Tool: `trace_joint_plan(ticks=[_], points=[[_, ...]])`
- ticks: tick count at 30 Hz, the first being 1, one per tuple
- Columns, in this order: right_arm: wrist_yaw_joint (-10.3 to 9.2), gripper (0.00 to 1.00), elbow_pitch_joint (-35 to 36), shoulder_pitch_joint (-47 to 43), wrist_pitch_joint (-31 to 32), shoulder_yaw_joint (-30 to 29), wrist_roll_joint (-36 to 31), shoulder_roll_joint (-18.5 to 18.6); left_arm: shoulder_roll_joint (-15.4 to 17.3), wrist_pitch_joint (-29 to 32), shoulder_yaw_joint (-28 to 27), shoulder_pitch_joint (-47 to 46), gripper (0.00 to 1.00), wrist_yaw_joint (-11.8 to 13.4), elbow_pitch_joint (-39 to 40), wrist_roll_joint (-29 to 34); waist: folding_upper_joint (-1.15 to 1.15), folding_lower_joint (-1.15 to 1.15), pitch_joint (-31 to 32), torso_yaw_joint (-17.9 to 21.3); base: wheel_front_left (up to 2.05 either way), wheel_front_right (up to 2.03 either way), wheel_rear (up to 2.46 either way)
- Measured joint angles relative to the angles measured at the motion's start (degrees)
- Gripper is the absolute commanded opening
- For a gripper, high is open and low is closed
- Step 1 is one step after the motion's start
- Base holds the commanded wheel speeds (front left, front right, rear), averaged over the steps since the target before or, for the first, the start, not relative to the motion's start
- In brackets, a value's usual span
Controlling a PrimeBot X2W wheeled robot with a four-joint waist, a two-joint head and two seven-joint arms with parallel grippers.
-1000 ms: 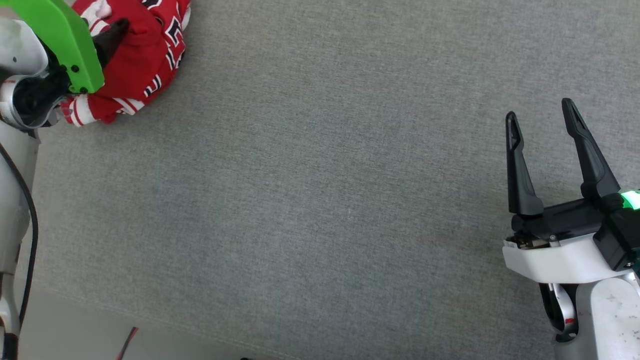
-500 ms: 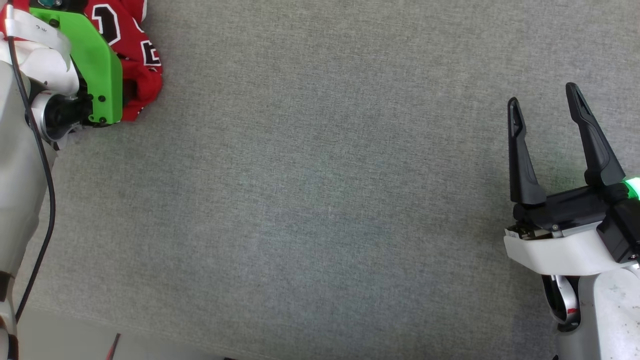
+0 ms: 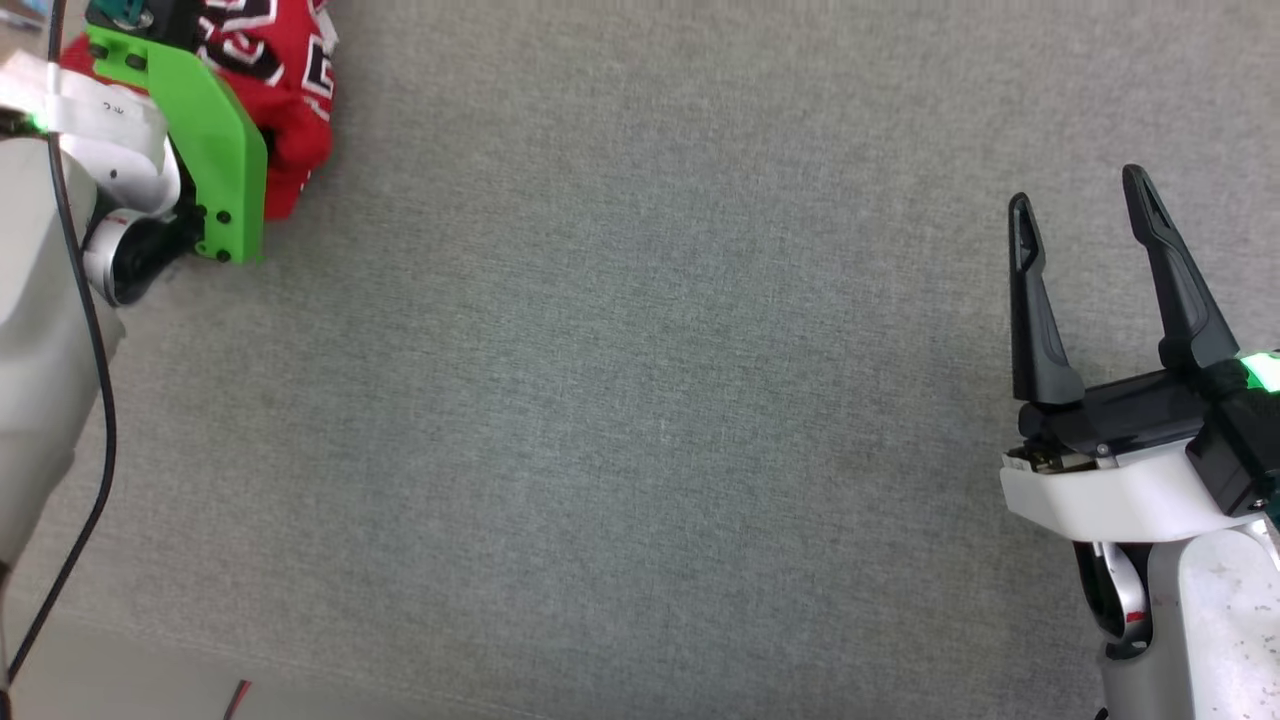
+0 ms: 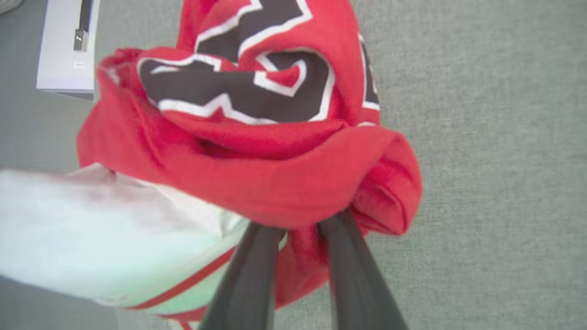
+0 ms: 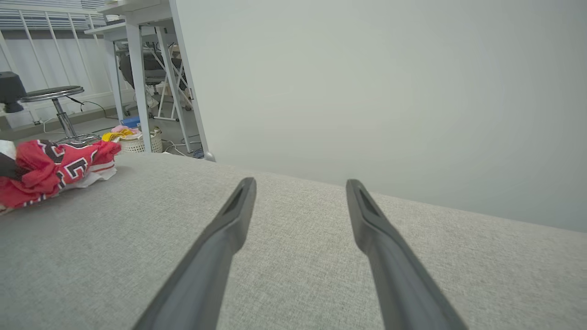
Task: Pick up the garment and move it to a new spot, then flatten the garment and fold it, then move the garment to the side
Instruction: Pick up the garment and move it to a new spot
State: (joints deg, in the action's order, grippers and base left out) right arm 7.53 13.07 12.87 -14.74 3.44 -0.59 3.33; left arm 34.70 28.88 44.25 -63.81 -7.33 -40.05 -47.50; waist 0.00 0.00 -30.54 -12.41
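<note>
The garment (image 3: 290, 90), a red jersey with black white-outlined numerals, lies bunched at the far left corner of the grey surface. In the left wrist view my left gripper (image 4: 300, 224) is shut on a red fold of the garment (image 4: 257, 151), with fabric pinched between its dark fingers and a white sleeve to the left. In the head view its green wrist mount (image 3: 215, 150) hides those fingers. My right gripper (image 3: 1080, 200) hovers open at the right, far from the garment. The right wrist view shows my right gripper (image 5: 298, 183) with nothing between its fingers and the garment (image 5: 50, 172) far left.
The grey fabric surface (image 3: 640, 400) stretches between the two arms; its front edge runs along the lower left. A pale flat box (image 4: 64, 46) lies beyond the garment. Off the surface stand a stool (image 5: 52, 94), table legs (image 5: 137, 91), a basket (image 5: 137, 143) and a white panel (image 5: 367, 91).
My left gripper's fingers have closed on the red fabric, and its wrist has shifted over the bunched garment. The right gripper has hardly moved and stays open.
</note>
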Motion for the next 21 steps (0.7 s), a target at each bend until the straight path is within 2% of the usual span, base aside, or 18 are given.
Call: trace_joint_plan(ticks=[5, 12, 16, 21], points=[[0.0, 1.0, -0.5, -1.4, 0.0, 0.1, 0.8, -0.4, 2.2, -5.4, 3.3, -3.3, 0.0, 0.0, 4.7, 1.7, 0.0, 0.0, 3.7, -0.3, 0.0, 0.0, 0.0], [0.0, 1.0, -0.8, -2.6, 0.0, -0.7, 4.6, -0.5, 3.0, -8.3, 8.5, -8.2, 0.0, 0.0, 12.0, 3.5, 0.0, 0.0, 8.3, 0.2, 0.0, 0.0, 0.0], [0.0, 1.0, -1.0, -2.8, 0.0, -0.9, 6.6, -0.5, 2.5, -8.8, 11.4, -10.8, 0.0, 0.0, 15.7, 5.2, 0.0, 0.0, 9.8, 2.0, 0.0, 0.0, 0.0], [0.0, 1.0, -1.0, -3.1, -0.1, -1.0, 8.6, -0.5, -0.3, -9.5, 14.7, -13.4, 0.0, 0.0, 19.0, 6.2, 0.0, 0.0, 10.7, 5.6, 0.0, 0.0, 0.0]])
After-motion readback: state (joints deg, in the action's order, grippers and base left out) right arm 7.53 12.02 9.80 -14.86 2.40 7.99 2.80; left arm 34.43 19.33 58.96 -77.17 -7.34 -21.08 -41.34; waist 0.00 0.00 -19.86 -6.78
